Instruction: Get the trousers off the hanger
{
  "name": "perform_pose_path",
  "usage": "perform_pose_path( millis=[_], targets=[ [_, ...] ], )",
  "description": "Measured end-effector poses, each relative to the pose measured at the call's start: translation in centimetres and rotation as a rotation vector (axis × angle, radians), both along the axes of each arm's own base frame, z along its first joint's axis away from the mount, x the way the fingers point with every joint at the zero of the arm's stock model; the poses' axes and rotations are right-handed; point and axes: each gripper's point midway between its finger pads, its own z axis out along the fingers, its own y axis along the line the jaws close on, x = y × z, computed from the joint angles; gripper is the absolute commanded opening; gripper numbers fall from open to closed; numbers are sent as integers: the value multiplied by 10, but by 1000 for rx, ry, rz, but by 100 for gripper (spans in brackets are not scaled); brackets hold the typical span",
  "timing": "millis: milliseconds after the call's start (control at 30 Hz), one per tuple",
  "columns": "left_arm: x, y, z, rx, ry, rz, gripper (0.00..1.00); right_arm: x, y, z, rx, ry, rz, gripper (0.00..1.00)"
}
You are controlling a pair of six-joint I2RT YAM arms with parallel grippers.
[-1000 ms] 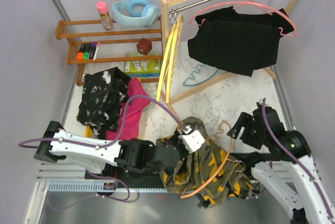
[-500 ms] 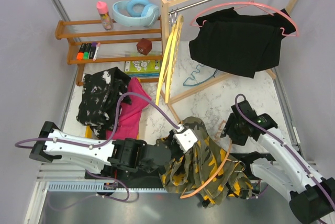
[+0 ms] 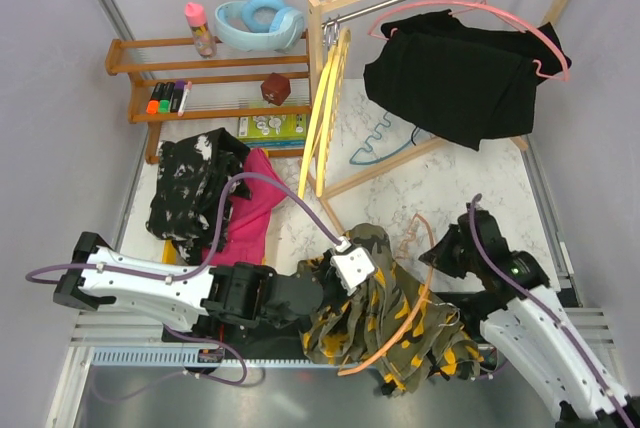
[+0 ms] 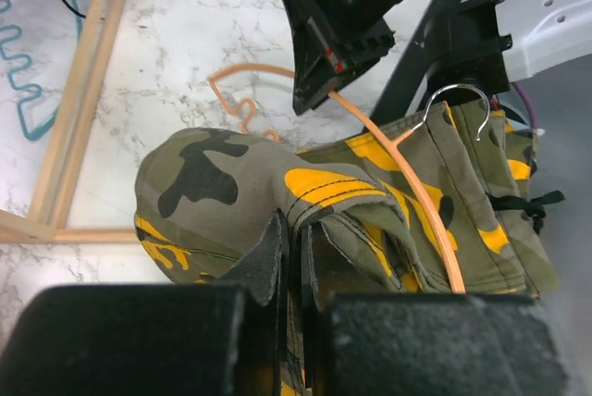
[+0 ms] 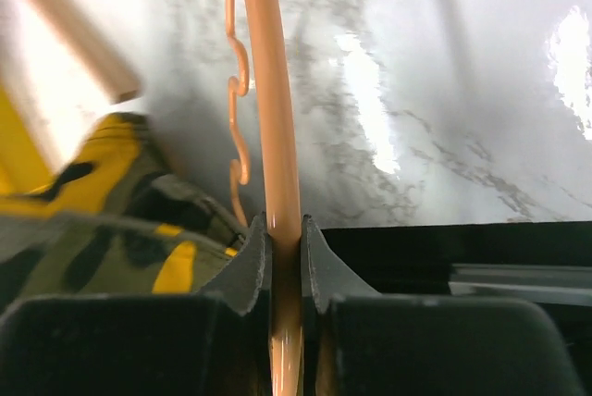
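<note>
The left jaws pinch a camouflage trousers (image 4: pixel 277 183) fold at 6 o'clock; the orange hanger (image 4: pixel 428 206) arcs from 12 toward 4 o'clock.

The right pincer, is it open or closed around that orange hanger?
The right pincer is shut on the orange hanger: its wrist view shows both fingers pressed against the bar, no gap left.

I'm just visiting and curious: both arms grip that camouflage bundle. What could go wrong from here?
The right fingers pinch only the thin orange hanger; it might slip or twist out when pulled. The left fingers hold just a fold of the camouflage trousers, so the cloth might slide free, or catch on the metal hook.
</note>
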Motion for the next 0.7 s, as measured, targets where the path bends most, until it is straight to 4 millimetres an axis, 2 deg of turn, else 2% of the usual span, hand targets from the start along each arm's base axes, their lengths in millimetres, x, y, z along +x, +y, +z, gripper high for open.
perform_pose_path(
  millis=[100,167,300,367,467,533,567,600,633,667,700],
  targets=[
    [-5,2,-3,-2,39,-16,2,-4,-1,25,36,-92,8,0],
    [-7,3,-4,-3,63,-20,2,-7,-4,52,40,-148,27,0],
    [-15,1,0,-22,110,-44,3,-14,-11,125,34,-329,83,0],
    [-19,-3,5,-31,124,-61,9,-20,-15,156,34,-419,107,0],
    [-27,-15,11,-36,142,-98,24,-31,-19,188,30,-530,155,0],
    [-35,-21,11,-29,151,-130,42,-38,-22,199,13,-572,189,0],
    [-40,-24,10,-26,155,-146,52,-40,-23,203,4,-584,205,0],
    [-44,-26,9,-20,157,-162,77,-42,-23,206,-5,-592,222,0],
    [-48,-28,10,-17,157,-174,83,-44,-23,208,-11,-598,236,0],
    [-51,-29,10,-15,157,-184,96,-46,-23,210,-18,-600,251,0],
    [-54,-30,11,-19,165,-191,100,-47,-23,213,-21,-601,265,0]
  ],
)
